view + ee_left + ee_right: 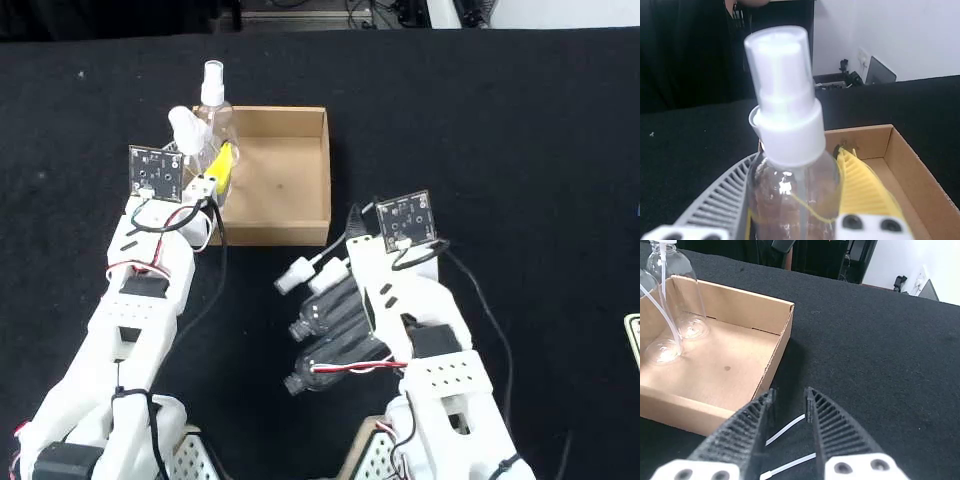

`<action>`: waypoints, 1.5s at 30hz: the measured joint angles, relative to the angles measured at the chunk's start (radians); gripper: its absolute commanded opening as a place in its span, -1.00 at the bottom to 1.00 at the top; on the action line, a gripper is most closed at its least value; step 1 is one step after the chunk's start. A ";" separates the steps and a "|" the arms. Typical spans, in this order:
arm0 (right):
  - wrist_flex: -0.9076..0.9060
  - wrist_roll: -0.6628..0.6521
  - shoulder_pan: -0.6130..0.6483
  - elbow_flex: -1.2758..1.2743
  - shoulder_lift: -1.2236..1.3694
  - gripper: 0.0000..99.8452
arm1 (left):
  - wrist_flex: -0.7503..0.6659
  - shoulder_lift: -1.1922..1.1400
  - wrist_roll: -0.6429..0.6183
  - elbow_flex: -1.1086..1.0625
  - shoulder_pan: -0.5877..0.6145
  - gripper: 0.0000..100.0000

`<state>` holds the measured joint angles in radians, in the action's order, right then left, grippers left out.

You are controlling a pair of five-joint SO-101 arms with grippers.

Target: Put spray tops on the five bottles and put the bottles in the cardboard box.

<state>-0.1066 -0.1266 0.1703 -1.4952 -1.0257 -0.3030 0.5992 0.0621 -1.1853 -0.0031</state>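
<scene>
left gripper (pixel 205 157) clasping capped spray bottle (pixel 786 150) at 10 o'clock corner of cardboard box (pixel 285 175), right gripper (pixel 789 396) parted, empty, at its 5 o'clock

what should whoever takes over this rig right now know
Left gripper: jaws shut on a topped bottle at the left side of the cardboard box; I cannot tell whether it is set down yet.
Right gripper: jaws only slightly open, empty, above the loose spray tops on the table in front of the box.
Done: a second topped bottle stands in the box's back-left corner.
Left: release the held one, then top the bare bottles lying between the arms and box them.
</scene>
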 measured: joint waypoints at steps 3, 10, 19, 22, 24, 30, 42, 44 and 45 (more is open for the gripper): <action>0.000 0.000 0.000 0.000 0.000 -0.84 | 0.000 0.000 0.000 0.000 0.000 -0.94; 0.000 0.000 0.000 0.000 0.000 -0.84 | -0.101 -0.011 0.000 -0.035 0.000 -0.94; 0.000 0.000 0.000 0.000 0.000 -0.84 | -0.433 -0.213 0.000 -0.123 0.000 -0.94; 0.000 0.000 0.000 0.000 0.000 -0.84 | -0.450 -0.261 0.000 -0.121 0.000 -0.94; 0.000 0.000 0.000 0.000 0.000 -0.84 | -0.453 -0.282 0.000 -0.121 0.000 -0.94; 0.000 0.000 0.000 0.000 0.000 -0.84 | -0.456 -0.324 0.000 -0.107 0.000 -0.94; 0.000 0.000 0.000 0.000 0.000 -0.84 | -0.529 -0.413 0.000 -0.101 0.000 -0.94; 0.000 0.000 0.000 0.000 0.000 -0.84 | -0.568 -0.431 0.000 -0.101 0.000 -0.94; 0.000 0.000 0.000 0.000 0.000 -0.84 | -0.578 -0.442 0.000 -0.101 0.000 -0.94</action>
<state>-0.1066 -0.1266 0.1703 -1.4952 -1.0257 -0.8815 0.1573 0.0621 -1.2866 -0.0031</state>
